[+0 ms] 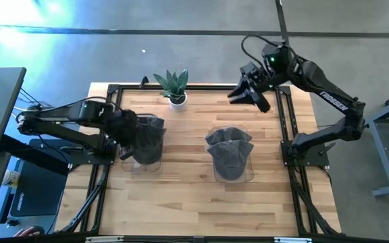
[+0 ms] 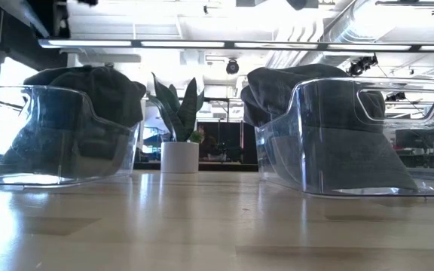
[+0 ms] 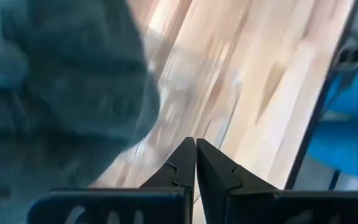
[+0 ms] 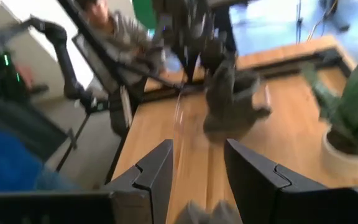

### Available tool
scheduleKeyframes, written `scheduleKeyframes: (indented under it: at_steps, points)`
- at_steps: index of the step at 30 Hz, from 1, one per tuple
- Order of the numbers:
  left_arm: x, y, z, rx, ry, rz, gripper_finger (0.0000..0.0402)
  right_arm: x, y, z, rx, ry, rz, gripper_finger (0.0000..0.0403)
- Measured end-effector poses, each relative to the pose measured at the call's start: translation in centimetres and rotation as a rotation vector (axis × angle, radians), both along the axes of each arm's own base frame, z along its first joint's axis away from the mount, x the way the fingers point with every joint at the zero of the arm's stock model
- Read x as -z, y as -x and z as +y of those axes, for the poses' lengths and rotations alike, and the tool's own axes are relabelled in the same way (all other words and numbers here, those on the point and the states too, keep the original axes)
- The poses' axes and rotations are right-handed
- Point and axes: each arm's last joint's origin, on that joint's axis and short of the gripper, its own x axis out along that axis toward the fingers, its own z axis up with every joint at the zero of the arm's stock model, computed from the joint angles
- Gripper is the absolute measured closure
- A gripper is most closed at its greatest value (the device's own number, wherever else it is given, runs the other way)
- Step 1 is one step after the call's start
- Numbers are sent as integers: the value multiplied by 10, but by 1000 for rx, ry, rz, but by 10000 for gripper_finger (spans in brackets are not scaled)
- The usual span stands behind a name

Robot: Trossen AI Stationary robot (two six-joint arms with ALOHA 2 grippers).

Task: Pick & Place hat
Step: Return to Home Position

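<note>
Dark grey hats lie in two clear plastic bins on the wooden table. The left hat [image 1: 150, 131] [image 2: 89, 90] fills the left bin [image 2: 21, 150], and the right hats fill the right bin [image 2: 428, 143]. My left gripper [image 1: 128, 145] [image 3: 196, 146] is shut with nothing between its fingers, at the left bin's left side, next to the hat [image 3: 55, 81]. My right gripper [image 1: 238, 94] [image 4: 197, 146] hangs open above the table's far right part, facing the left hat [image 4: 232, 99].
A small potted plant [image 1: 174, 88] [image 2: 179, 128] stands at the far edge between the bins. A black frame rail [image 1: 286, 121] runs along the table's edges. Bare wood lies in front of both bins. A person [image 4: 107, 25] shows beyond the table's left side.
</note>
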Motion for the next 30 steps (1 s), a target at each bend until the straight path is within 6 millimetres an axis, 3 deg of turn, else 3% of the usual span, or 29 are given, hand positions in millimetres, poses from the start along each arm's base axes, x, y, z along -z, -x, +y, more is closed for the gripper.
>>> scheduleKeyframes:
  at_steps: [6, 11, 16, 22, 26, 30]
  points:
    - [-28, -8, 0, -73, 28, -320, 394, 2, 29, 17, -33, 3, 100, 263]
    - [-46, -23, 3, -138, -31, -569, 394, 2, 66, 43, -52, 27, 51, 263]
    - [-53, -42, 5, -189, -70, -687, 394, 43, 106, 69, 15, -81, -70, 263]
    - [-48, -65, 3, -197, -31, -696, 394, 97, 148, 94, 87, -185, -274, 271]
    - [-43, -79, 2, -182, 11, -691, 394, 133, 159, 100, 150, -236, -333, 309]
    - [-43, -82, 2, -198, 20, -705, 394, 159, 159, 102, 149, -237, -388, 374]
